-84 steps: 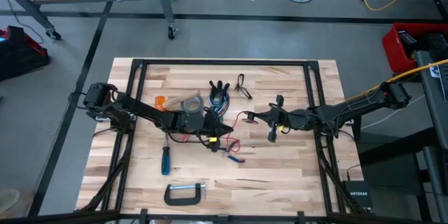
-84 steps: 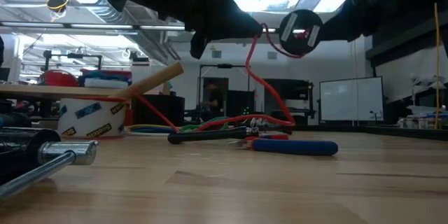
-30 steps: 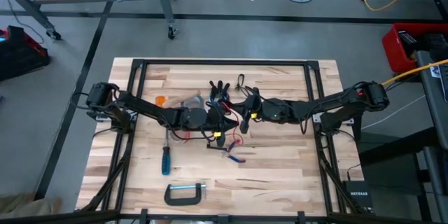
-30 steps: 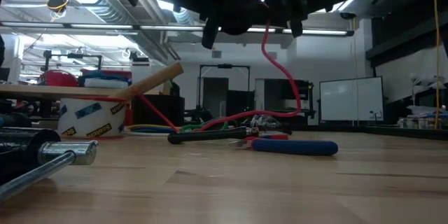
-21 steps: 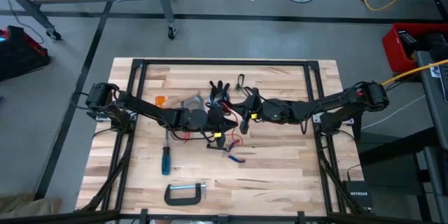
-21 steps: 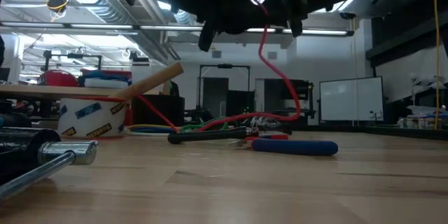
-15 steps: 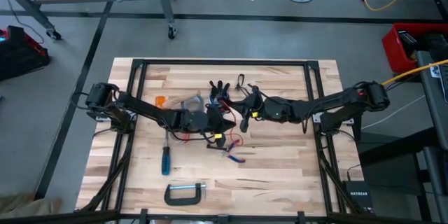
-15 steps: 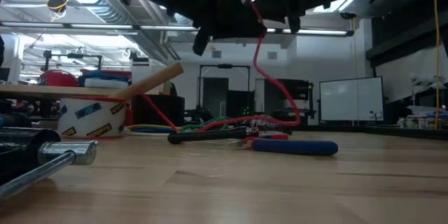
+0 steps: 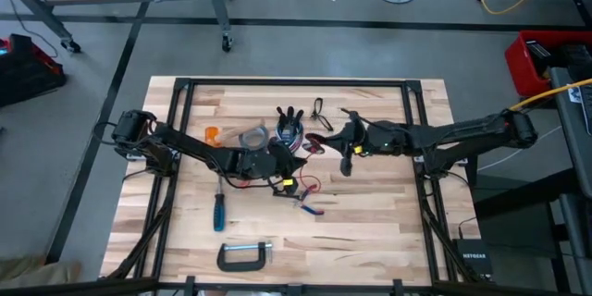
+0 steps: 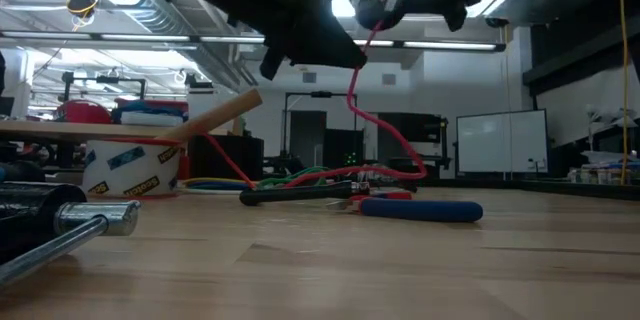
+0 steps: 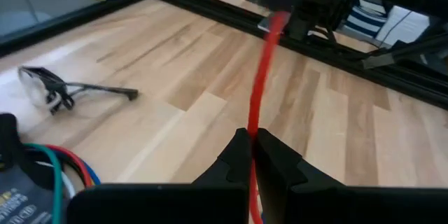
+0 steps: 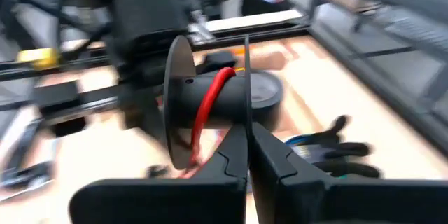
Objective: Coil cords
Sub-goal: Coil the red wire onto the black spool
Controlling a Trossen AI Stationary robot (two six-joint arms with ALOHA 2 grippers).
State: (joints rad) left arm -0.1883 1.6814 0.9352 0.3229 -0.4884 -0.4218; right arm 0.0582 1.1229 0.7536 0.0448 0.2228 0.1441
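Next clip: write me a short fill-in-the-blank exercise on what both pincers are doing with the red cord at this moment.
1. The left pincer is shut on the thin ____ cord.
2. The right pincer grips the flange of a black ____ with that cord around its core.
3. In the low view, the cord hangs from the raised arms down to the wooden ____.
4. A blue-handled screwdriver lies on the ____ arm's side of the table.

Missing words: red; spool; table; left

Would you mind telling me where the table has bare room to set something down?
Bare wood lies along the near edge right of the C-clamp, and at the far left corner. The middle is crowded around the tape roll, red cord and screwdriver.
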